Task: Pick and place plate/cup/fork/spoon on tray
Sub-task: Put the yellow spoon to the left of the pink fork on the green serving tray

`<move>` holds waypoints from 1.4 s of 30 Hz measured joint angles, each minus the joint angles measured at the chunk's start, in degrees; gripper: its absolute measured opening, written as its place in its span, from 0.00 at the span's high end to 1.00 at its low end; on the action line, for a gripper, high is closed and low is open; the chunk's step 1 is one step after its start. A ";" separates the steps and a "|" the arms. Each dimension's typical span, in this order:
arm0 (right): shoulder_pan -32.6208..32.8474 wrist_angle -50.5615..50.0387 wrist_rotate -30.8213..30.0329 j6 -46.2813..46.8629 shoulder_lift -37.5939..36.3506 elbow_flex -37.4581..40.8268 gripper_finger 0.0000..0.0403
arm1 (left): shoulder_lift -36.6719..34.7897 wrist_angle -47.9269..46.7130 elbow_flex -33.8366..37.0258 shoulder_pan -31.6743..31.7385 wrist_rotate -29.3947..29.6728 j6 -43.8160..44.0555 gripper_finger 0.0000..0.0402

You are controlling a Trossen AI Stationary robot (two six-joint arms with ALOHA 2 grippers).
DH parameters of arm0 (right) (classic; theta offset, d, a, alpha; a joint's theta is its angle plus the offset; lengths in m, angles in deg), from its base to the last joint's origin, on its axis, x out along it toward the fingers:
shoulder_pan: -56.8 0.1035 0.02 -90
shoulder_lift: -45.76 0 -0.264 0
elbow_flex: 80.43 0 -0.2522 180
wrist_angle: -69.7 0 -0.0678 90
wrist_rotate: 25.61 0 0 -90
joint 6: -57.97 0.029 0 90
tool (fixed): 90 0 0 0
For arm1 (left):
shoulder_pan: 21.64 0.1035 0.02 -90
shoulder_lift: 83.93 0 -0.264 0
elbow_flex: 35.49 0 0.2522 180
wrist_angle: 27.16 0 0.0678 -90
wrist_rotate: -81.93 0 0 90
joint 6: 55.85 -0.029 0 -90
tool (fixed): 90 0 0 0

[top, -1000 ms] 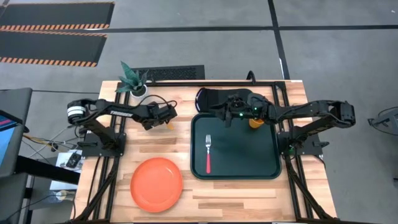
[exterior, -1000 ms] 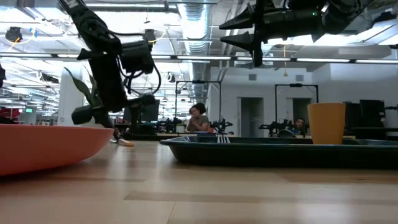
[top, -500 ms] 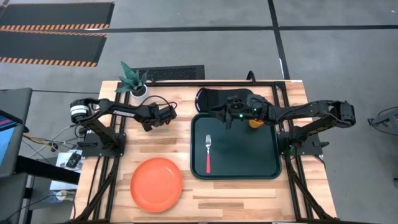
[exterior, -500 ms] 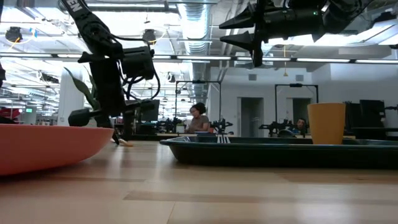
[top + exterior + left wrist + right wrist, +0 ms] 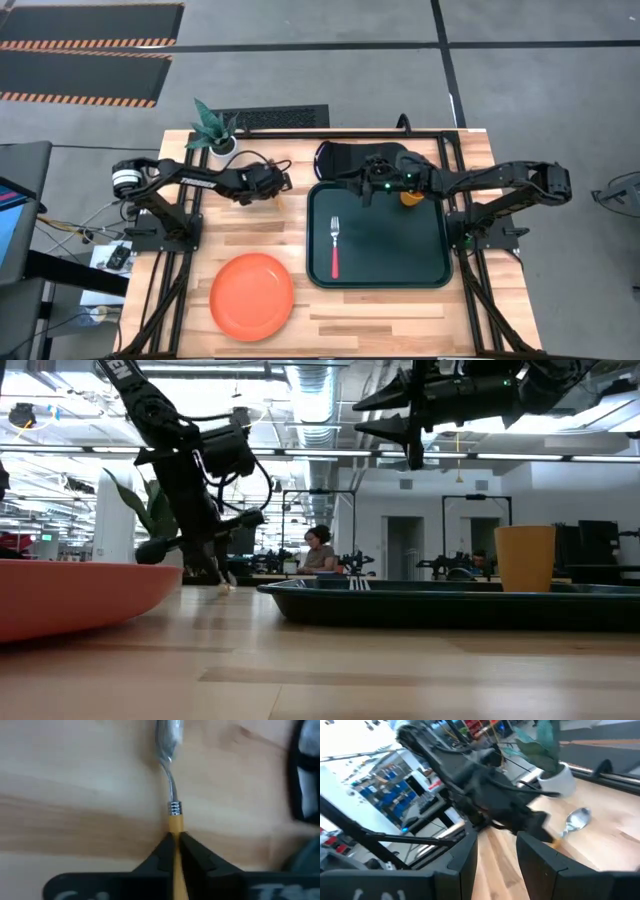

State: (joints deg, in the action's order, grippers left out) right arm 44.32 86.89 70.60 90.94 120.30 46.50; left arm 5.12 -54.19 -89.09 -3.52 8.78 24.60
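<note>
Here, nearest you on the table (image 5: 250,335), the plate (image 5: 251,296) lies flat on the bare wood at the front left, well apart from the tray (image 5: 440,270); in the low view only its curved rim shows at the picture's edge.

Next comes the tray, right of centre, with the fork (image 5: 335,247) lying inside it toward its left side, tines pointing away from you. The cup (image 5: 411,197) stands upright at the tray's far right part, mostly covered from above by your right arm.

Your right gripper (image 5: 495,857) hangs above the tray's far edge, and its fingers stand apart with nothing between them.

Your left gripper (image 5: 174,851) is low over the wood just left of the tray's far corner. Its fingers are closed tight on the orange-yellow handle of the spoon (image 5: 170,780), with the handle pinched between the tips and the neck and silver bowl reaching out beyond them. You cannot tell from the blur whether the bowl rests on the wood or sits just clear of it.

From above, the spoon is hidden under that gripper except for part of its handle, which shows past the near side.

Farthest off, a dark mitt (image 5: 345,157) lies behind the tray, and a potted plant (image 5: 217,128) stands at the far left.
</note>
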 joint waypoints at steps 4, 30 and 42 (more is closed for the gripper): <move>-1.36 -2.09 -0.02 0.06 0.00 -0.02 0.60 | -4.75 -0.27 0.11 -1.26 0.15 -2.83 0.99; -3.51 -5.25 -0.02 2.17 0.88 -0.02 0.44 | 1.72 4.03 -0.13 -2.98 7.86 -11.87 0.52; -3.26 -5.93 0.59 2.58 0.87 -0.02 0.44 | 3.61 2.70 -0.13 -2.98 10.32 -10.29 0.49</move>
State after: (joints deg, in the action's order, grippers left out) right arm 41.06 80.95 71.19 93.52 121.17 46.48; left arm 8.73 -51.49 -89.23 -6.50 19.10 14.30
